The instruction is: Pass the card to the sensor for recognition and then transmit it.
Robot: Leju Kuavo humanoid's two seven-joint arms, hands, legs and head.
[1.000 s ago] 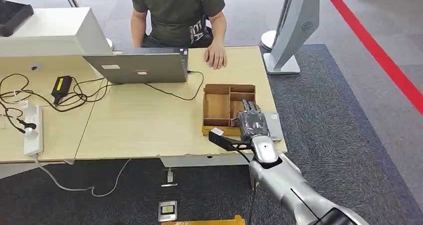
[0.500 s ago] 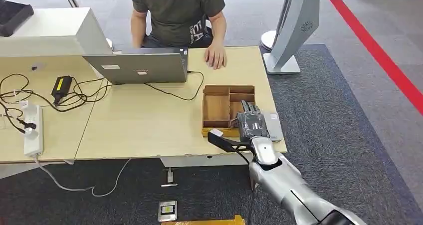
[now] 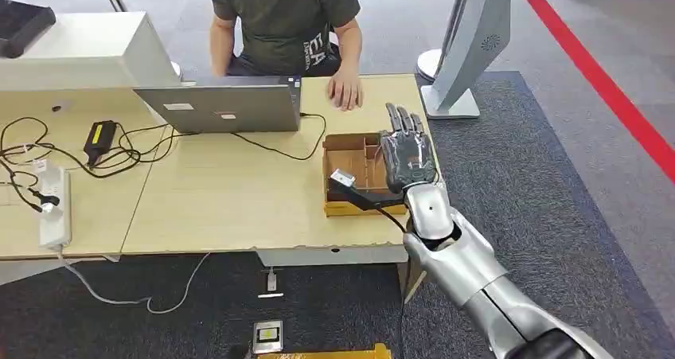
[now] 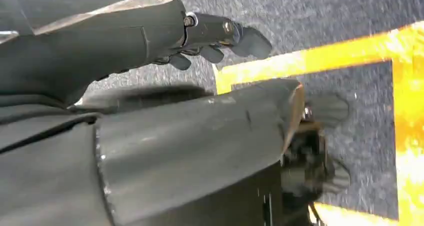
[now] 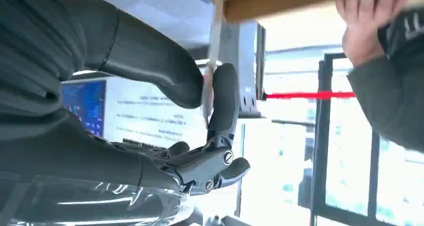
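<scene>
Laptop [image 3: 227,108] with illegible stickers; wooden tray [image 3: 350,161]; right hand [image 3: 407,156] raised above it, thin pale card [image 5: 214,40] pinched between thumb and finger, seen edge-on from its wrist; left hand [image 4: 210,35], fingers curled, holding nothing, over floor.

From here I see a pale matt wood-grain worktop [image 3: 231,192], a brown wooden divided tray [image 3: 350,164], and rough dark carpet [image 3: 549,208]. My right hand [image 3: 407,156] looks like glossy dark plastic on a smooth silver metal arm [image 3: 470,267]; the laptop [image 3: 219,108] is matt grey.
</scene>
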